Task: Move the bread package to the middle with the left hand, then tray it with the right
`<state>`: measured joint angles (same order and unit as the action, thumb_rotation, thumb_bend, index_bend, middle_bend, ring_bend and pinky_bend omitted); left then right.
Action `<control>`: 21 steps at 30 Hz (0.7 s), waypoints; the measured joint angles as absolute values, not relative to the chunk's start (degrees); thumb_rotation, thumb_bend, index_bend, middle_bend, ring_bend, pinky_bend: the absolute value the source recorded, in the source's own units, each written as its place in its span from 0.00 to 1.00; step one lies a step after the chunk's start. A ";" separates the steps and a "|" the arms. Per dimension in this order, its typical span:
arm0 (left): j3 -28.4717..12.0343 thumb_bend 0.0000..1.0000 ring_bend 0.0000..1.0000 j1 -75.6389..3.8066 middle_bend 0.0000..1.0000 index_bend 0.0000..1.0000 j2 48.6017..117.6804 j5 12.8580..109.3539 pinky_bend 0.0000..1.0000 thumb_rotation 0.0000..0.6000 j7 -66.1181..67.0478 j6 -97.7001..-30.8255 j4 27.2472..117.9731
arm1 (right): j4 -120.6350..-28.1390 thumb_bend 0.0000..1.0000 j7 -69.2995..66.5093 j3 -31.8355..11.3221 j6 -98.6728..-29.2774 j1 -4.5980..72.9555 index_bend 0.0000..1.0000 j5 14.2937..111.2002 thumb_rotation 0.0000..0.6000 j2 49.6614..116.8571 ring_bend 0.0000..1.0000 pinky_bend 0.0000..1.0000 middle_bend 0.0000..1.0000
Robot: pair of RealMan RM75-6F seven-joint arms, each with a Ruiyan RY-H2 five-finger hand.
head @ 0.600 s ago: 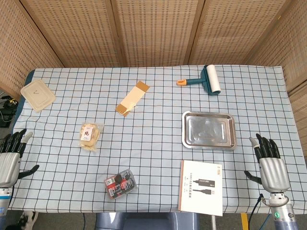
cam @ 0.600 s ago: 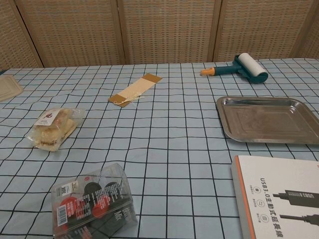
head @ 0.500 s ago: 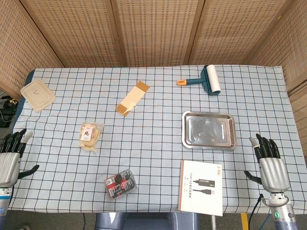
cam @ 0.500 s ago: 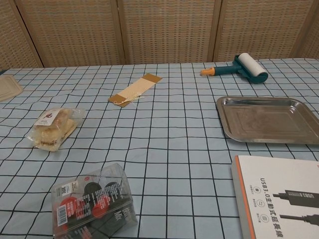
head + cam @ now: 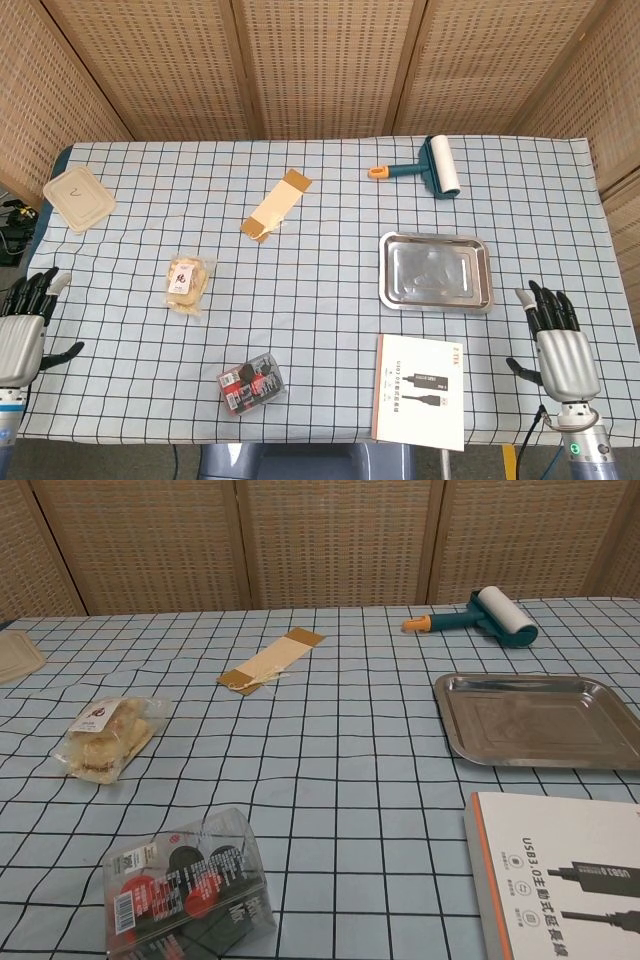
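The bread package (image 5: 188, 283) (image 5: 105, 735), a clear bag with pale rolls and a small red-and-white label, lies on the left part of the checked cloth. The steel tray (image 5: 436, 270) (image 5: 535, 720) sits empty on the right. My left hand (image 5: 22, 330) hangs at the table's front left corner, fingers spread, holding nothing, well left of the bread. At the front right corner my right hand (image 5: 562, 345) is likewise spread and empty, below and right of the tray. Neither hand shows in the chest view.
A clear box of dark and red items (image 5: 250, 382) (image 5: 190, 890) lies near the front edge. A white USB cable box sits front right. A tan paper strip (image 5: 276, 205), a teal lint roller (image 5: 430, 168) and a beige lid (image 5: 78, 197) lie further back.
Both hands have hardly shifted. Nothing on the table has moved.
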<state>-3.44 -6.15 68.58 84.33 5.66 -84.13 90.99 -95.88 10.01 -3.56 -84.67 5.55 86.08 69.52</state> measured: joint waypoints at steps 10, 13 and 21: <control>-5.77 0.00 0.00 -12.15 0.00 0.00 67.51 79.55 0.00 1.00 9.44 -73.36 92.88 | -95.61 0.13 8.64 -3.73 -83.81 5.75 0.00 85.39 1.00 69.02 0.00 0.00 0.00; -7.17 0.00 0.00 -15.93 0.00 0.00 66.74 75.93 0.00 1.00 12.64 -67.11 93.77 | -95.55 0.13 8.22 -3.91 -83.52 5.89 0.00 85.07 1.00 68.91 0.00 0.00 0.00; -10.91 0.00 0.00 -27.91 0.00 0.00 66.88 59.68 0.00 1.00 23.00 -52.64 94.56 | -95.29 0.13 6.79 -4.39 -82.77 6.06 0.00 83.75 1.00 68.41 0.00 0.00 0.00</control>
<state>-10.91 -27.91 66.88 59.68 23.00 -52.64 94.56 -95.29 6.79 -4.39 -82.77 6.06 83.75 68.41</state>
